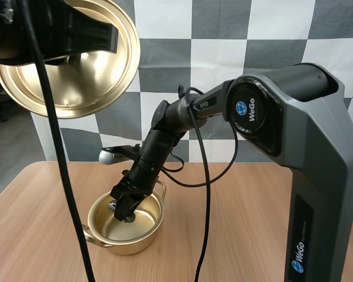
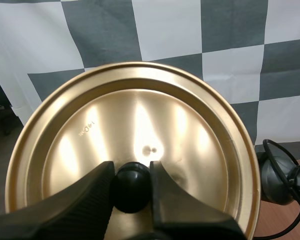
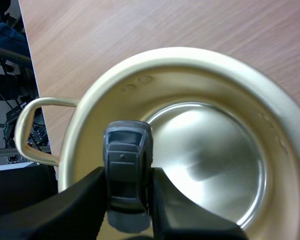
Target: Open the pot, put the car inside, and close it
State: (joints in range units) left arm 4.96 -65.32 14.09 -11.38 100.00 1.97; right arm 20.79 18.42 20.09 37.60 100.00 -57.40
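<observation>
A gold pot (image 1: pixel 148 233) stands open on the wooden table, near the front. My right gripper (image 1: pixel 126 210) reaches down inside its rim, shut on a small grey toy car (image 3: pixel 127 170). The right wrist view has the car pinched between the two fingers, hanging above the pot (image 3: pixel 200 90) and its shiny bare floor. The gold lid (image 1: pixel 67 64) is held high at the upper left. My left gripper (image 2: pixel 132 192) is shut on the lid's black knob (image 2: pixel 131 192), with the lid (image 2: pixel 140 130) seen from the knob side.
The pot has loop handles at its sides (image 3: pixel 32 130). Bare tabletop (image 1: pixel 247 235) spreads around the pot. My right arm's big grey base (image 1: pixel 317 194) rises at the right.
</observation>
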